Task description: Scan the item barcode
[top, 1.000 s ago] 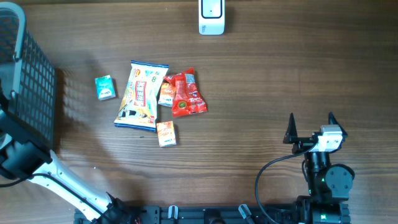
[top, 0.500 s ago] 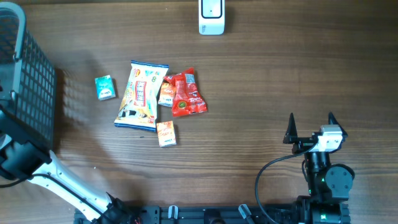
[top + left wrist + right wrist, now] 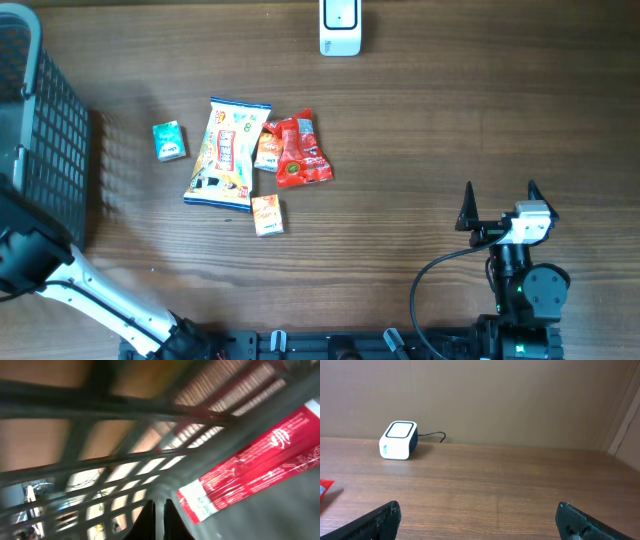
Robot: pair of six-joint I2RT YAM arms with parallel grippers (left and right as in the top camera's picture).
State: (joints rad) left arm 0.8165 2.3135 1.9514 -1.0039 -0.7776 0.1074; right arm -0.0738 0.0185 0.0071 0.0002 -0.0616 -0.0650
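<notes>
Basket (image 3: 58, 140): dark wire mesh with a pale grey rim, at the upper left edge of the overhead view.
In the basket: a flat red packet (image 3: 260, 460), glossy, with white print and a white label at its lower end, lying on a grey surface in the right half of the left wrist view; blurred mesh bars cross the frame above it.
Left gripper (image 3: 159, 505): dark fingers pressed together at the bottom centre of its own view, just left of the red packet, nothing seen between them.
Right gripper (image 3: 500, 188): jaws spread wide and empty, at the lower right of the overhead view.
Loose items on the table (image 3: 420, 120): left of centre, a tall crinkled snack bag (image 3: 228, 153), a red pouch (image 3: 300, 150), a small teal packet (image 3: 169, 141) and a small orange packet (image 3: 267, 215).
Scanner (image 3: 340, 25): white rounded block with a dark band, top centre.
Table surface: brown wood grain.
</notes>
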